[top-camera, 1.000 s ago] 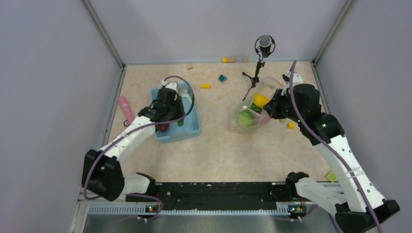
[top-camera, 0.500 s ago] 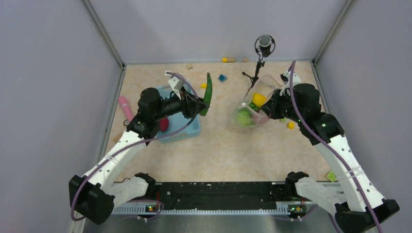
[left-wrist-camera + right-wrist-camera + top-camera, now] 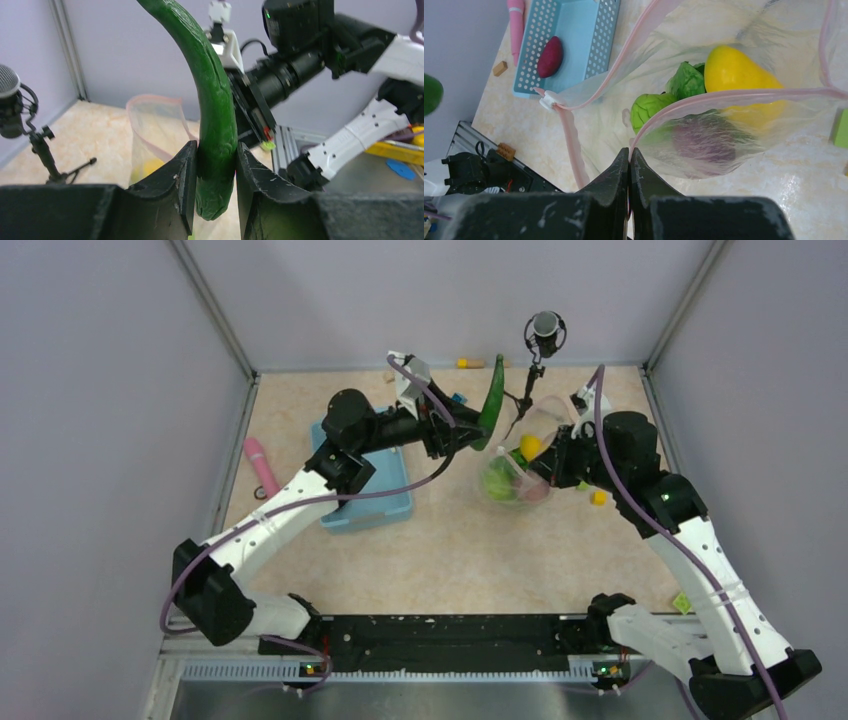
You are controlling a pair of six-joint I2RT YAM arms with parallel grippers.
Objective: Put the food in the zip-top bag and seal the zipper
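Ok, left fingers [image 3: 182,185] pinch the cucumber [image 3: 212,115] near one end, airborne just left of the zip-top bag [image 3: 724,135], whose rim the right fingers [image 3: 616,185] are pressed together on; cucumber looks stiff, light and long, so feed it free-tip-first, bag film's floppy

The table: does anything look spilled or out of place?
Yes, loose bits lie scattered: a yellow block beside the bag, a green block at the near right corner, and a pink stick outside the blue basket.
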